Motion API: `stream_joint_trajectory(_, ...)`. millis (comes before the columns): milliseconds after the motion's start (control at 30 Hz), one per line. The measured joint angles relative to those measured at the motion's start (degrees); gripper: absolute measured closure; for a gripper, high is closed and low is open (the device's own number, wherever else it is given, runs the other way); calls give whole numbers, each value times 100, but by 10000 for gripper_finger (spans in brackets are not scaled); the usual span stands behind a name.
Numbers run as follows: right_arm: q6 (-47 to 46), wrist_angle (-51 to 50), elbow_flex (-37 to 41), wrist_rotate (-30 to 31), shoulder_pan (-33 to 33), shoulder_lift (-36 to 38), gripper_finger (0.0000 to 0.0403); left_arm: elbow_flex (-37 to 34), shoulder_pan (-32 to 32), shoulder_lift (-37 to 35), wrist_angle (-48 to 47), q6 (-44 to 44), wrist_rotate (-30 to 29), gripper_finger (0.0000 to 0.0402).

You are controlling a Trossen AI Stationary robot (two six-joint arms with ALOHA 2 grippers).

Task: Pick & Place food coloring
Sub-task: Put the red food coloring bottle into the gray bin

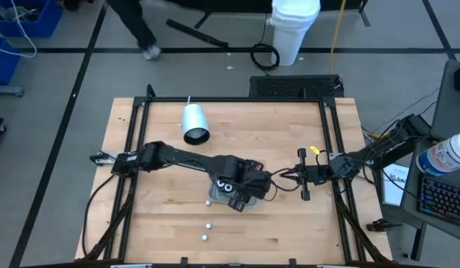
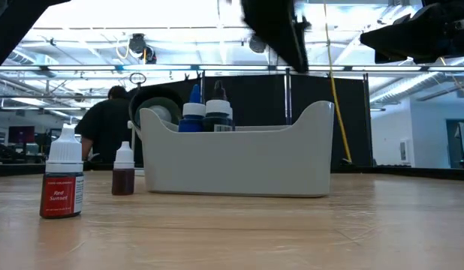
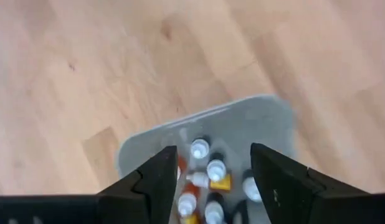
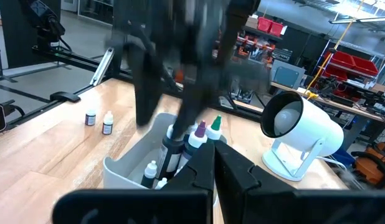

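Food coloring bottles point(image 3: 208, 177) clustered upright inside the grey tray point(image 2: 239, 161), 2 more bottles point(image 2: 63, 184) on the table point(image 1: 289, 223) beside the tray, left gripper point(image 3: 208, 180) spread above the tray — empty, right gripper point(image 1: 278, 177) pressed together just beside the tray, white lamp standing beyond.

Standing bunched inside the tray point(image 2: 239, 161) at table point(image 1: 289, 223) centre, several food coloring bottles point(image 2: 206, 112), with two more point(image 2: 63, 184) sitting outside, nearer the front edge.
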State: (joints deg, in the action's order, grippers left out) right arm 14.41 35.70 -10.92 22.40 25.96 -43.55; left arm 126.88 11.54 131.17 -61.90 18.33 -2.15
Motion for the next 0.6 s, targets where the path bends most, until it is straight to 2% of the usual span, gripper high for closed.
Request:
stream_joint_trajectory(100, 0, 0, 0, 1, 0, 0, 403, 828, 127, -20, -835, -102, 8, 194)
stream_joint_trajectory(133, 0, 0, 0, -1, 0, 0, 403, 745, 180, -218, -877, -141, -7, 194)
stream_joint_trajectory(233, -7, -43, 0, 1, 0, 2, 403, 283, 310, -924, -1234, -185, -103, 201)
stream_joint_trajectory(367, -11, -55, 0, -1, 0, 0, 403, -155, 455, -1856, -1755, -1018, -173, 219)
stream_joint_trajectory(500, -13, -43, 0, -1, -2, 0, 403, -963, 734, -2806, -1511, -1298, -320, 257)
stream_joint_trajectory(600, -15, -38, 0, -1, -2, 0, 403, -1812, 988, -3574, -927, -1389, -740, 298)
